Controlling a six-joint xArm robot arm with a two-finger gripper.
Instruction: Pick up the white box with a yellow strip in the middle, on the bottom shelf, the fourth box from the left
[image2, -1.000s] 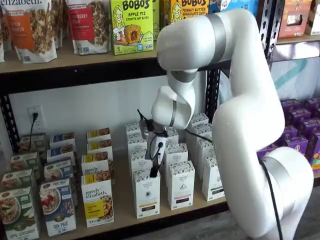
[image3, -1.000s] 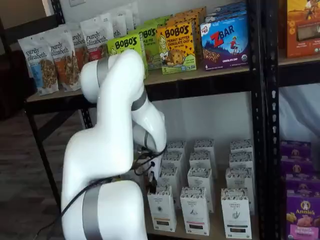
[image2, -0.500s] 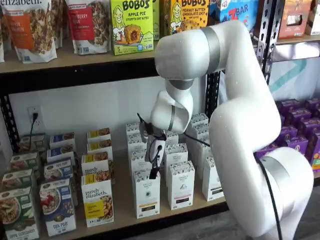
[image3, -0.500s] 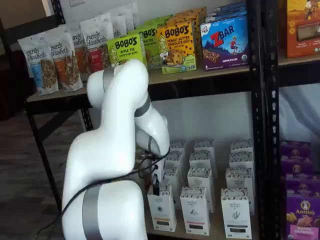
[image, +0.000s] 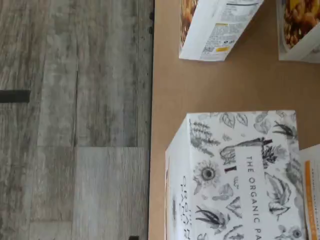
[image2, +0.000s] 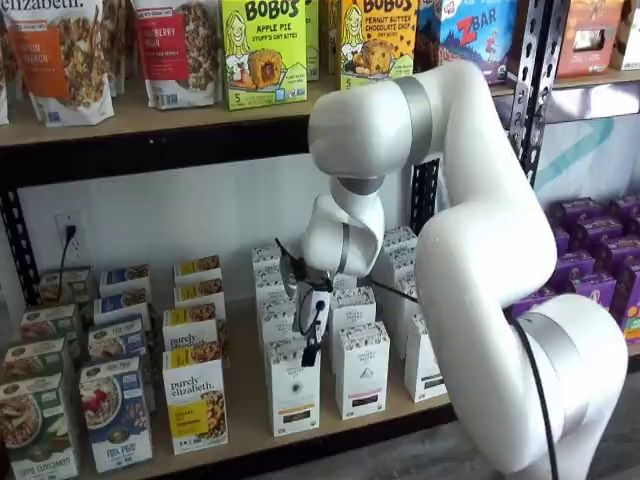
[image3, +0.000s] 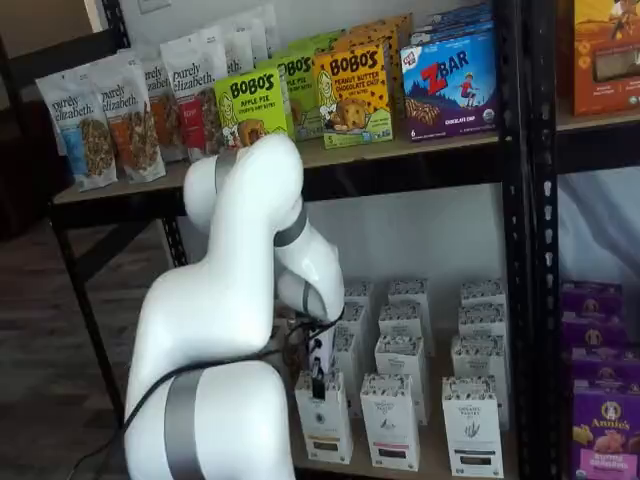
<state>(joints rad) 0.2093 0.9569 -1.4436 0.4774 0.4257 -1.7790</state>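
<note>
Tool (image2: 311, 352) sits just above the top of the white box (image2: 293, 390), which stands at the front edge of the bottom shelf (image2: 250, 425), first in its row of identical cartons. Tool also visible in a shelf view (image3: 318, 385), over the same box (image3: 324, 418). Fingers look side-on, gap not visible in frames; jaws released at full spread, nothing gripped. Wrist view: box's leaf-print top (image: 240, 170) near the shelf edge, grey plank floor (image: 75, 120) beyond. purely elizabeth box (image2: 195, 405) stands beside it.
</note>
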